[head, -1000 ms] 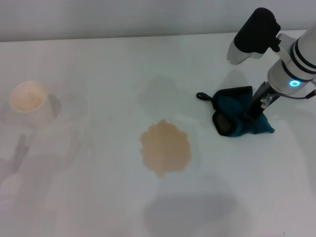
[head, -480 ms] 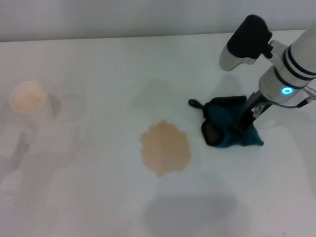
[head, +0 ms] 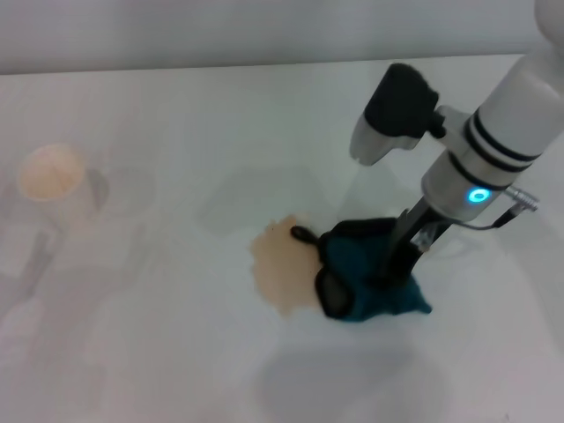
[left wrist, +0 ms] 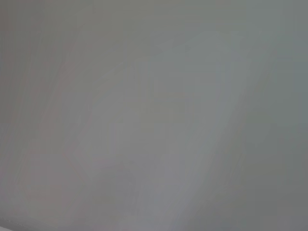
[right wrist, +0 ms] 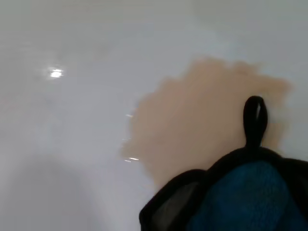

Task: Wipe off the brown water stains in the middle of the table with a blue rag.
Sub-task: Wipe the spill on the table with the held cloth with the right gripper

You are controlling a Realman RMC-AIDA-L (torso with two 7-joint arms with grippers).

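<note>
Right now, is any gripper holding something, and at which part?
The right gripper holds the blue rag, pinched at its bunched-up top near the middle. The left gripper is not in view.

One table point(head: 159, 352), white and bare over most of its surface. One stain point(head: 278, 264) on it, a single tan blotch near the middle; the right wrist view shows the same one point(right wrist: 202, 120). One rag point(head: 366, 282), dark teal with black trim, at the stain's right edge, carrying one black loop point(head: 301, 233) that lies on the tan patch; the loop point(right wrist: 254, 120) and rag point(right wrist: 240, 202) also show in the right wrist view. One paper cup point(head: 53, 176) at far left. One arm in view, the right one, with one gripper point(head: 404, 256) down on the rag.
</note>
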